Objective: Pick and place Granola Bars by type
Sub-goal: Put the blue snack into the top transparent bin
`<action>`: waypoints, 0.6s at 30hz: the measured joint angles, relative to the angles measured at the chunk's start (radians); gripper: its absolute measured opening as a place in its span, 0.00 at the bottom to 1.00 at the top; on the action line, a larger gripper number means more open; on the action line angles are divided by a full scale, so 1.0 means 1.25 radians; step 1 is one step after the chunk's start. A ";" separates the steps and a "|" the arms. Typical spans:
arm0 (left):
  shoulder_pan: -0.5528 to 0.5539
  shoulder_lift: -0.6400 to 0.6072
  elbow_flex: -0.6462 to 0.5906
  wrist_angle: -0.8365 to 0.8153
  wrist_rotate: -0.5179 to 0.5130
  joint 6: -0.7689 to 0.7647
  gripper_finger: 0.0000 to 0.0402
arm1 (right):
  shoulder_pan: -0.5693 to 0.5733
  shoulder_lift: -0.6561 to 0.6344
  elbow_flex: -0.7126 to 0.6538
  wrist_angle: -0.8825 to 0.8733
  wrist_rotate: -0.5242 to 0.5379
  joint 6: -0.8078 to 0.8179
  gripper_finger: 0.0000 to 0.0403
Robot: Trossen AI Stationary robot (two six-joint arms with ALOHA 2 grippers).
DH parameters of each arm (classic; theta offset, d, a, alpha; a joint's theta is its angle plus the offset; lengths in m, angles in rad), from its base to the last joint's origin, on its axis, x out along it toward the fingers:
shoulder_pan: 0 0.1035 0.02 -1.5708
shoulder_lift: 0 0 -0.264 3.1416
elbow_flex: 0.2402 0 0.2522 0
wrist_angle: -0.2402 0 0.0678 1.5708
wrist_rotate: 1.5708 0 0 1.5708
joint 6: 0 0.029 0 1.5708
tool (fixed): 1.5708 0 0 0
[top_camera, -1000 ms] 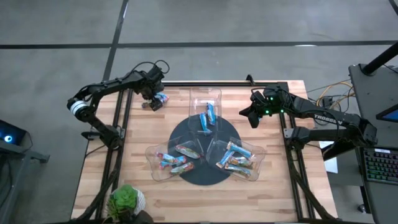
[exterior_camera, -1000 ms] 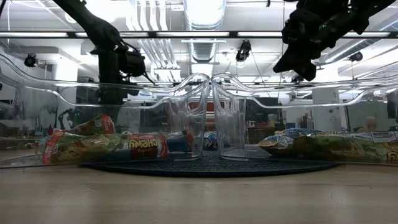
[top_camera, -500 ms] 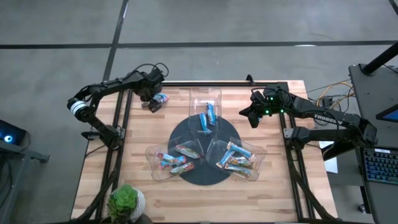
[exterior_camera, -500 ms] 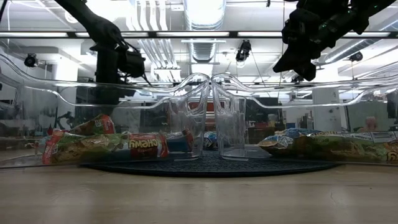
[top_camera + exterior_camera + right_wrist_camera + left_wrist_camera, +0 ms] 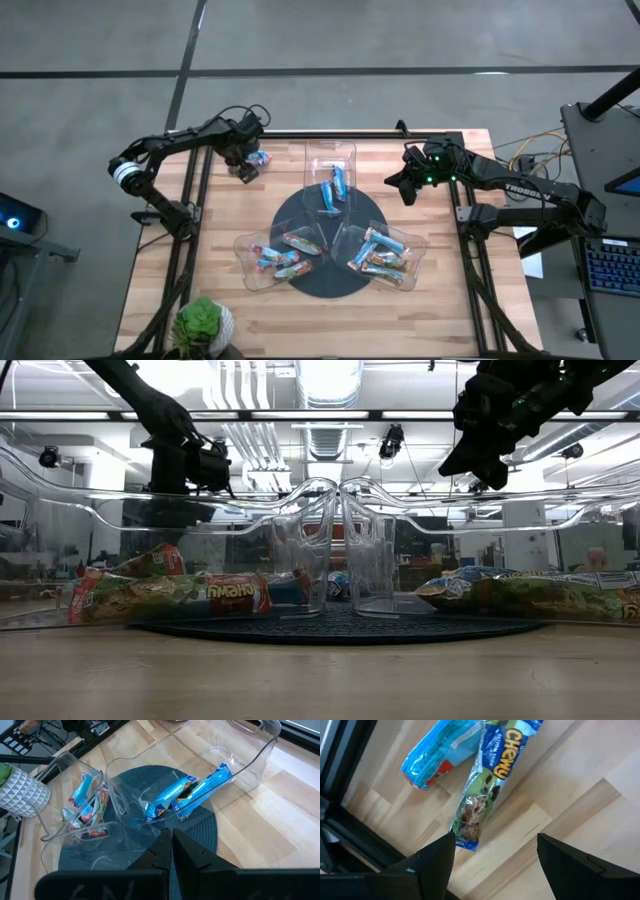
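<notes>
Granola Bars (image 5: 482, 780) beneath open left hand (image 5: 495, 855)

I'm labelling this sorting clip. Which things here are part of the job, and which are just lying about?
Part of the job:
- granola bars in the three clear trays
- two loose bars on the table, under the open left gripper
- shut right gripper, waiting above the table

Lying about:
- potted plant
- keyboard
- dark round mat

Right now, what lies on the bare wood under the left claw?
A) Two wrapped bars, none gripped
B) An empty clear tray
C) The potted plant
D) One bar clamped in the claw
A: the left claw stands open above a Chewy bar and a blue bar, both flat on the wood.
</notes>
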 joint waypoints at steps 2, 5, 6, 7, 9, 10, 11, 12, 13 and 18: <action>0.000 0.000 0.000 0.001 0.011 0.013 0.65 | 0.000 0.000 0.000 0.000 0.000 0.000 0.02; 0.000 0.000 0.000 0.008 0.015 0.029 0.65 | 0.000 0.000 0.000 0.000 0.000 0.000 0.02; 0.000 0.000 0.000 0.009 0.020 0.027 0.65 | 0.000 0.000 0.000 0.000 0.000 0.001 0.02; 0.000 0.000 0.000 0.010 0.031 0.015 0.65 | 0.000 0.000 0.000 0.000 0.000 0.003 0.02; 0.000 0.000 0.007 0.010 0.045 -0.027 0.65 | 0.000 0.000 0.000 0.000 0.000 0.011 0.02; -0.001 0.000 0.012 0.011 0.050 -0.051 0.65 | 0.000 0.000 0.000 0.000 0.000 0.014 0.02; -0.002 0.000 0.017 0.011 0.053 -0.073 0.65 | 0.000 0.000 0.000 0.000 0.000 0.015 0.02; -0.004 0.000 0.021 0.012 0.053 -0.089 0.65 | 0.000 0.000 0.000 0.000 0.000 0.015 0.02; -0.006 0.000 0.024 0.012 0.055 -0.099 0.65 | 0.000 0.000 0.000 0.000 0.000 0.015 0.02; -0.016 0.000 0.053 0.011 0.104 -0.107 0.65 | 0.000 0.000 0.000 0.000 0.000 0.016 0.02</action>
